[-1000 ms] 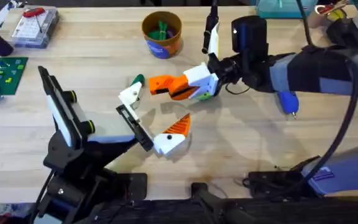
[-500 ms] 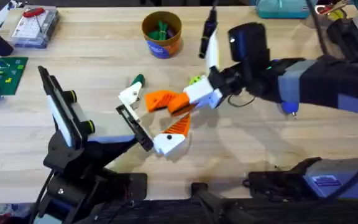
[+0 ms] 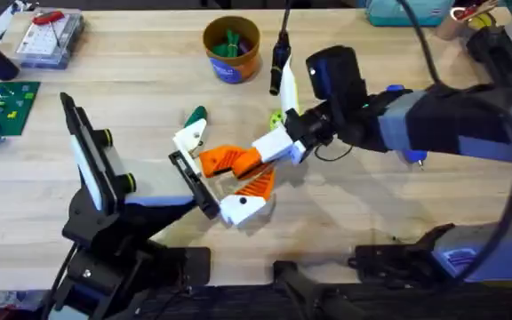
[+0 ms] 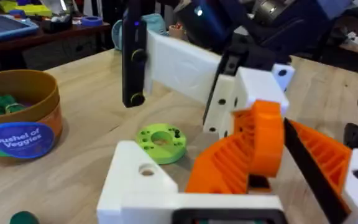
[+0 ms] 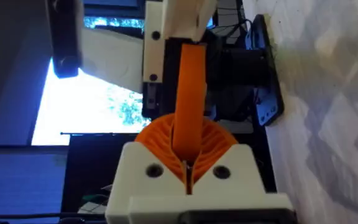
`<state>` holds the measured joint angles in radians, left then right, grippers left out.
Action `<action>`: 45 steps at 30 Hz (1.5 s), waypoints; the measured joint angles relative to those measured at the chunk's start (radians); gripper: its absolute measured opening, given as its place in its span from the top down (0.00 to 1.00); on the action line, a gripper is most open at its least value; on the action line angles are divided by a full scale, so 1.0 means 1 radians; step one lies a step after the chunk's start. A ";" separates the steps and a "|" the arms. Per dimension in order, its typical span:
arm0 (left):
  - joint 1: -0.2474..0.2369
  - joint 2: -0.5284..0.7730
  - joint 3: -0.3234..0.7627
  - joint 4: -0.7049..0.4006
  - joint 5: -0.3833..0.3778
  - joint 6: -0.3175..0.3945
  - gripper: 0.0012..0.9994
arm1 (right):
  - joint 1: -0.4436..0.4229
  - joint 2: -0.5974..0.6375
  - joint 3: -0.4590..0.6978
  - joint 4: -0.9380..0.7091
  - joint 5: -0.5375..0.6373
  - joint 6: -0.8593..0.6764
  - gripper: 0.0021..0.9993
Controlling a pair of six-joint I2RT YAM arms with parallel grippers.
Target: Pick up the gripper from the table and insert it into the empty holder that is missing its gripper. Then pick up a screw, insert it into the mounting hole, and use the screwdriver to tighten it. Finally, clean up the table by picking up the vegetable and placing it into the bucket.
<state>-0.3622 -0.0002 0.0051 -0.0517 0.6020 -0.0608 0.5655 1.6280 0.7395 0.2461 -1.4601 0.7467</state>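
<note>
The right arm reaches across the middle of the surface (image 3: 372, 213), and the right tool (image 3: 223, 161) is pressed together on the orange tip of the gripper (image 3: 189, 140). The gripper points away from the arm and sits at the left tool's white holder, touching or just beside it; whether it is seated cannot be told. In the left wrist view the left tool's white holder (image 4: 138, 180) lies in the foreground with one open hole showing, and the right tool (image 4: 263, 143) clamps the ribbed orange part beside it. The right wrist view shows the right tool's pads (image 5: 166, 140) closed on a thin orange edge. The left tool (image 3: 210, 191) carries one white-and-orange finger (image 3: 247, 196) on its near side; its state cannot be told. The vegetable (image 3: 196, 116) lies on the surface just beyond the left tool's white holder. The bucket (image 3: 231, 49) stands upright near the far edge, with green items inside. A lime disc (image 3: 278, 117) lies beside the right arm. The screwdriver (image 3: 413, 157) lies partly under that arm.
</note>
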 joint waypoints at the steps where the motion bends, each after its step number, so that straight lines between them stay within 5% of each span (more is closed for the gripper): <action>1: 0.000 0.000 0.000 0.000 0.004 0.000 0.01 | 0.000 0.010 0.000 -0.001 0.000 0.000 0.99; 17: 0.000 0.000 0.000 -0.002 0.008 0.000 0.01 | -0.003 0.023 0.015 0.019 -0.004 0.016 0.99; 26: 0.000 0.000 0.000 -0.003 0.015 0.000 0.01 | -0.085 0.023 0.017 0.020 -0.006 0.016 0.99; 45: 0.000 0.000 0.000 -0.003 0.008 0.000 0.01 | -0.043 0.023 0.017 0.062 -0.007 0.051 0.99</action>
<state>-0.3618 -0.0002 0.0051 -0.0547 0.6095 -0.0605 0.5227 1.6512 0.7567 0.3080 -1.4673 0.7978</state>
